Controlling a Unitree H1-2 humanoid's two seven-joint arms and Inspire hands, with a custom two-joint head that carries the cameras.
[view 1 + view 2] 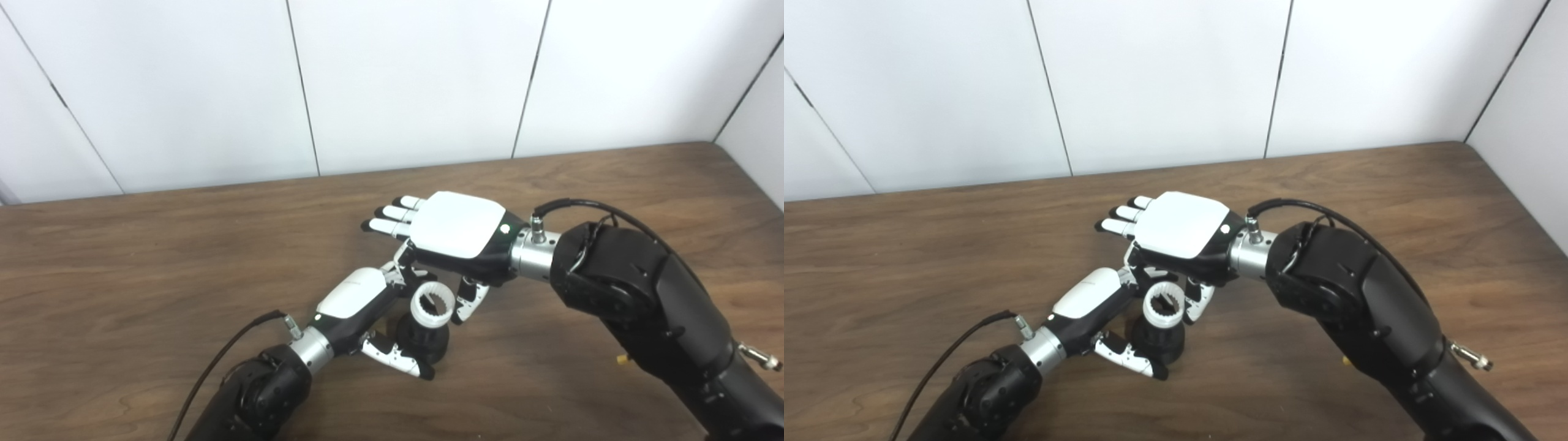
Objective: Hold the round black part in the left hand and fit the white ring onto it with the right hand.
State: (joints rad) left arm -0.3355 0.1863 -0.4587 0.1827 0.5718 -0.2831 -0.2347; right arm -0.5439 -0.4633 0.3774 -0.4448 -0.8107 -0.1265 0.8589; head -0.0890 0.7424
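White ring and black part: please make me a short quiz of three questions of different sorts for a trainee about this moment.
1. True or false: the white ring sits on top of the black part.
2. Which robot hand grips the black part? A. left B. right C. neither
3. Fill in: the right robot hand hovers above the ring with its fingers ____.

Key:
1. True. The ring is on the part's upper end; whether it is fully seated cannot be told.
2. A. The left robot hand closes around the part, which stands on the table.
3. Extended. They stretch flat and do not wrap the ring; the thumb hangs beside it.
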